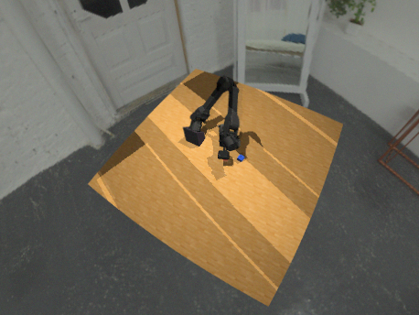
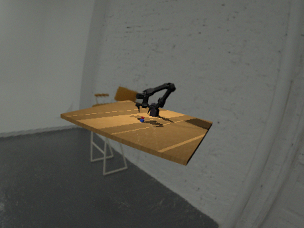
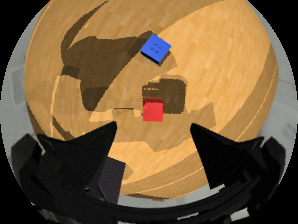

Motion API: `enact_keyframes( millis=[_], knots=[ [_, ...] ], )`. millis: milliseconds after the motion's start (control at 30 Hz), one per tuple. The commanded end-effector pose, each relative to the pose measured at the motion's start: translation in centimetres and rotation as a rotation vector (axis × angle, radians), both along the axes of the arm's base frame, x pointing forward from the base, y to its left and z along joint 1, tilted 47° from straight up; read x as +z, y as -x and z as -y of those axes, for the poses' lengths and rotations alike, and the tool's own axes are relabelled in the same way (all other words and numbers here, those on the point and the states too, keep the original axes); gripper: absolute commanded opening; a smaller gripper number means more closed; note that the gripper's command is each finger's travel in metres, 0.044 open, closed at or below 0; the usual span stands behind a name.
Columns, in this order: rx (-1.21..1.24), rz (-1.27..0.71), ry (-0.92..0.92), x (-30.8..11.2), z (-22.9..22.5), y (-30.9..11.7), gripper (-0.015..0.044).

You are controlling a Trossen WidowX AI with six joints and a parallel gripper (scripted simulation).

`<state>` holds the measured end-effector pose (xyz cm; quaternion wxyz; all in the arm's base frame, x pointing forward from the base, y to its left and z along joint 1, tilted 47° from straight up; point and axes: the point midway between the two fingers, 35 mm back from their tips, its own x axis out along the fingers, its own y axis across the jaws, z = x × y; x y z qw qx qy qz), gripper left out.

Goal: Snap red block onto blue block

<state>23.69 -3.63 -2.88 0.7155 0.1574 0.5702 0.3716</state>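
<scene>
Hanging above the big flat wooden table (image 1: 229,215) (image 2: 116,127) (image 3: 230,60), the black two-finger gripper (image 1: 224,154) (image 2: 143,110) (image 3: 154,125) is wide open, with nothing between its fingers. The bent black metal arm (image 1: 232,105) (image 2: 158,89) reaches out from its dark, boxy base (image 1: 194,135) (image 2: 154,111) and bends down toward the table.

The small red square block (image 1: 226,160) (image 2: 143,117) (image 3: 153,110) sits on the table. In the wrist view it is near the middle of the frame, just above the gap between the two fingertips. In the top view it is a bit right of the middle, and the gripper hides all of it.

The small blue square block (image 1: 241,157) (image 2: 142,120) (image 3: 156,48) has little round bumps on top. It sits on the table near the red one, but the two do not touch. The wrist view shows it near the top of the frame, turned a little. Dark shadows lie around both blocks. In the exterior view, the blocks are tiny and look bunched up near the middle.
</scene>
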Motion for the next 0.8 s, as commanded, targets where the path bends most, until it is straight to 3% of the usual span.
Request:
enact_keyframes(
  millis=[0,767],
  knots=[
    [-0.005,-0.006,-0.008,-0.7,-0.7,0.1,0.044],
    [-0.005,-0.005,-0.009,-3.2,-3.3,-0.3,0.044]
  ],
)
